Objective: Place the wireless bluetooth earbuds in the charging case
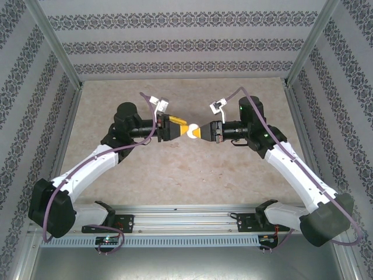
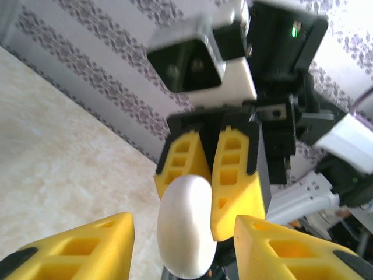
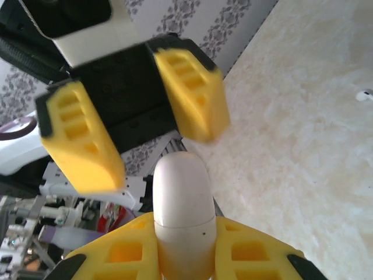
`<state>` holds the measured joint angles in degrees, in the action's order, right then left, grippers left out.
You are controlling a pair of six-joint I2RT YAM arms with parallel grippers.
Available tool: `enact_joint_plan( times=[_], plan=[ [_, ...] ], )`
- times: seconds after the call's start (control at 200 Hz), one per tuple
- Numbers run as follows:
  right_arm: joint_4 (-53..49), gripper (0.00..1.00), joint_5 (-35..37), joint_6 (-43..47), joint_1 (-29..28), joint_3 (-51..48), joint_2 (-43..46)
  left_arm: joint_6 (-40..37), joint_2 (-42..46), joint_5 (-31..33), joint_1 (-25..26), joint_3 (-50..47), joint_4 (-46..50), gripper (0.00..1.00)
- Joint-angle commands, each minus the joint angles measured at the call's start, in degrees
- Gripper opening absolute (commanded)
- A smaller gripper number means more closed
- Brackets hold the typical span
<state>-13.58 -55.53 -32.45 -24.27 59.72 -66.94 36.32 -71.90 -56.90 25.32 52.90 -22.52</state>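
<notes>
Top external view: both arms reach inward over the beige table [image 1: 175,175] and meet tip to tip near its middle. The left tool [image 1: 186,128] and right tool [image 1: 199,132] face each other, with the white charging case [image 1: 192,130] between their yellow fingers. From up here it cannot be told which tool has hold of it. Patterned walls [image 1: 186,46] close the table in on three sides. Left wrist view: this settles the left side. The left tool's own fingers [image 2: 76,251] sit low in the picture, spread wide, with clear gaps to the case on either side; the tool is open and holds nothing. The case shows as a smooth white oval, and the right tool's fingers [image 2: 239,181] flank its far end. Right wrist view: this settles the right side. The right tool's own fingers [image 3: 256,254] are closed on the lower half of the case, touching both flanks. The case stands out of them, rounded end forward, lid shut, with a seam line running round it. Opposite, the left tool's fingers [image 3: 81,146] stand apart, clear of the case. This view also adds a white earbud [image 3: 365,94], very small, lying on the table at the right edge, well apart from the case and both tools. Its details are too small to read.
</notes>
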Motion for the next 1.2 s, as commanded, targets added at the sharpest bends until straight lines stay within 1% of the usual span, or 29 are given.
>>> enact_joint_plan(
  times=[0.0, 0.08, 0.19, 0.22, 0.305, 0.405, 0.585, 0.759, 0.829, 0.869, 1.019, 1.074, 1.114, 1.194],
  plan=[
    [14.40, 0.08, 4.69, -8.39, -0.42, -4.10, 2.14, 5.36, 4.86, 4.68, -3.41, -2.58, -4.93, 0.45],
    [18.78, 0.09, 5.60, -10.59, -1.02, -5.38, 2.17, 8.16, 6.52, 7.85, -3.79, -5.75, -8.99, 0.45],
    [21.19, 0.09, 6.21, -11.64, -1.98, -5.21, 1.30, 13.16, 6.47, 8.49, -3.61, -9.35, -15.72, 0.45],
    [21.90, 0.09, 6.15, -11.89, -2.24, -5.07, 0.93, 14.05, 6.35, 8.64, -3.37, -9.97, -16.77, 0.47],
    [23.76, 0.09, 6.05, -12.92, -3.06, -4.72, 0.13, 13.83, 6.19, 9.43, -2.16, -11.02, -17.18, 0.51],
    [25.02, 0.09, 5.91, -13.34, -4.24, -4.10, -0.77, 13.27, 5.40, 10.15, -0.84, -10.92, -17.49, 0.51],
    [25.92, 0.09, 6.30, -13.98, -5.26, -3.68, -1.84, 18.33, 1.31, 8.37, 0.26, -10.73, -27.72, 0.47],
    [28.57, 0.09, 6.66, -15.66, -5.51, -4.31, -2.14, 19.93, -1.53, 7.97, 1.65, -10.40, -31.14, 0.43],
    [29.11, 0.09, 7.07, -16.02, -5.60, -4.27, -2.39, 20.27, -2.08, 8.03, 1.84, -10.55, -32.10, 0.40],
    [29.82, 0.09, 7.31, -16.27, -5.61, -4.46, -2.47, 20.46, -2.36, 7.96, 1.84, -10.54, -32.57, 0.36],
    [30.49, 0.10, 7.54, -16.59, -5.61, -4.76, -2.94, 20.50, -2.77, 7.05, 1.84, -10.25, -33.23, 0.13],
    [30.16, 0.14, 7.54, -16.29, -5.61, -4.79, -2.96, 19.53, -2.48, 6.83, 1.84, -10.08, -32.26, 0.06],
    [29.15, 0.20, 7.70, -15.68, -5.61, -4.71, -2.79, 18.14, -2.04, 7.11, 1.84, -9.97, -30.92, 0.01],
    [23.50, 0.35, 8.86, -13.09, -5.14, -4.06, -1.72, 14.42, -0.28, 7.50, 1.86, -10.04, -27.58, 0.00]
  ],
)
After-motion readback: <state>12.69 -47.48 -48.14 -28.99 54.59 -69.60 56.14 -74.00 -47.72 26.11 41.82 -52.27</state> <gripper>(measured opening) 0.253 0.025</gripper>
